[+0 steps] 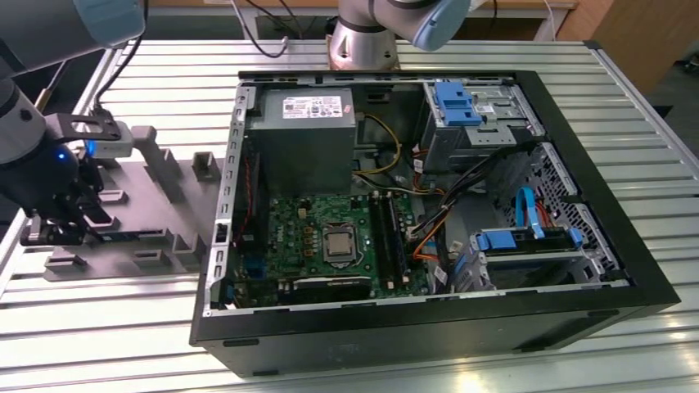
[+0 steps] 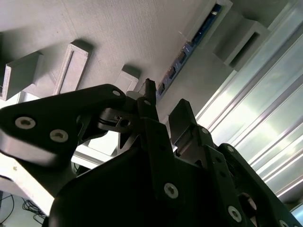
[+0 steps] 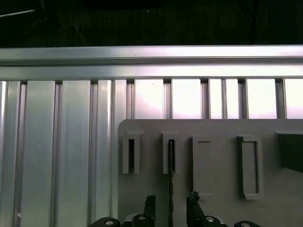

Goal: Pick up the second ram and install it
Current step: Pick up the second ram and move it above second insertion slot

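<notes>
One thin second ram [image 3: 170, 182] stands on edge in tray [image 3: 218, 135], between fingers of my claw [image 3: 170, 209]. Claw wide, gaps both sides. Light, stiff, fragile, I judge: pinch flat faces mid-length, gently.

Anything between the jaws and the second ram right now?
Nothing visible. In the first wrist view the gripper sits over the grey tray with its jaws open on either side of the second ram, which stands on edge in its slot, with a bare gap on each side.

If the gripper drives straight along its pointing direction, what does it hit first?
Probably the second ram, on edge in the grey tray, lined up with the gap of the open gripper; depth unclear.
</notes>
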Robot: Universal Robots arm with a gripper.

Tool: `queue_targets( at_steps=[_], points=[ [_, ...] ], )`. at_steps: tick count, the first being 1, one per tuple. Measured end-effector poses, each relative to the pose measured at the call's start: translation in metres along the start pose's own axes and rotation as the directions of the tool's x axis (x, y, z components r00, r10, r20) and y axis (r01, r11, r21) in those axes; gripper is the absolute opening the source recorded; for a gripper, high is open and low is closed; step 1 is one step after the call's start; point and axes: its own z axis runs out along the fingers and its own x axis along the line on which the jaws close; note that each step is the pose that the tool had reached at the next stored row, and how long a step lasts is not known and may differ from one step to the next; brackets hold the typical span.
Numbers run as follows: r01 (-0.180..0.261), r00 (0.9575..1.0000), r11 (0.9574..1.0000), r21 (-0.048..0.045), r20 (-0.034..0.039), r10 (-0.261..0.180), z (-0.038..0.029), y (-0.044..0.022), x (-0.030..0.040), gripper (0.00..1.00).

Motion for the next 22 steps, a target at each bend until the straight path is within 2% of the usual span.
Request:
queue_targets(
  at_steps=[9, 15, 17, 18, 22],
  points=[
    [0.000, 1.0000, 1.0000, 0.0001, 0.0000, 0.000, 0.0099, -0.0016, 0.0001, 0.39],
    [0.000, 1.0000, 1.0000, -0.0001, -0.0001, 0.000, 0.0121, -0.0019, 0.0001, 0.39],
    [0.000, 1.0000, 1.0000, 0.0000, 0.0000, 0.000, 0.0126, -0.0020, 0.0001, 0.38],
    [0.000, 1.0000, 1.0000, 0.0000, 0.0001, 0.000, 0.0129, -0.0021, 0.0001, 0.31],
    [0.000, 1.0000, 1.0000, -0.0001, -0.0001, 0.000, 0.0136, -0.0022, 0.0002, 0.29]
  ],
)
